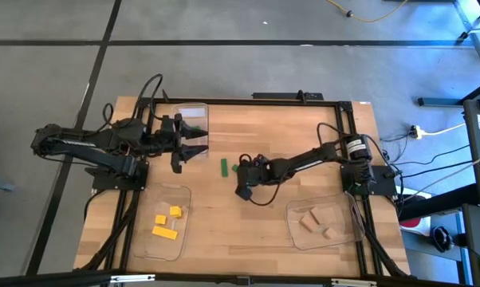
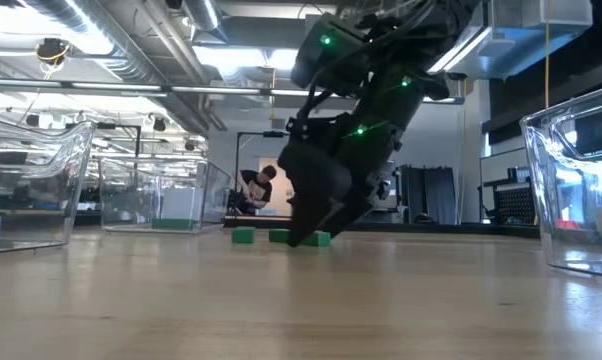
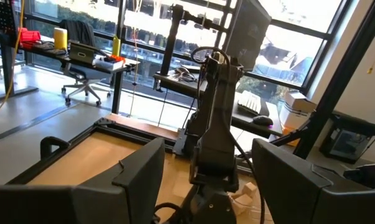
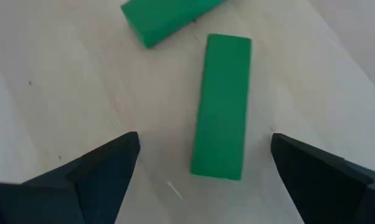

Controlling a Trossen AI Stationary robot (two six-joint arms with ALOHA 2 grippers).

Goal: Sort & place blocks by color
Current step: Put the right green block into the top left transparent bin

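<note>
Two green wooden bars (image 4: 222,106) lie near each other at mid-bench (image 1: 248,223). Three yellow wooden blocks (image 1: 167,222) sit in the front-left clear plastic tray (image 1: 144,239); tan wooden blocks (image 1: 313,223) in the front-right clear plastic tray (image 1: 292,215).

Two bright green bars (image 4: 222,106) on the pale tan table (image 1: 256,231); yellow blocks (image 1: 167,221) and plain tan blocks (image 1: 315,222) in clear trays; both arms black.

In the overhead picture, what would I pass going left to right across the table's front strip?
Clear tray holding yellow blocks → clear tray holding tan blocks.
</note>
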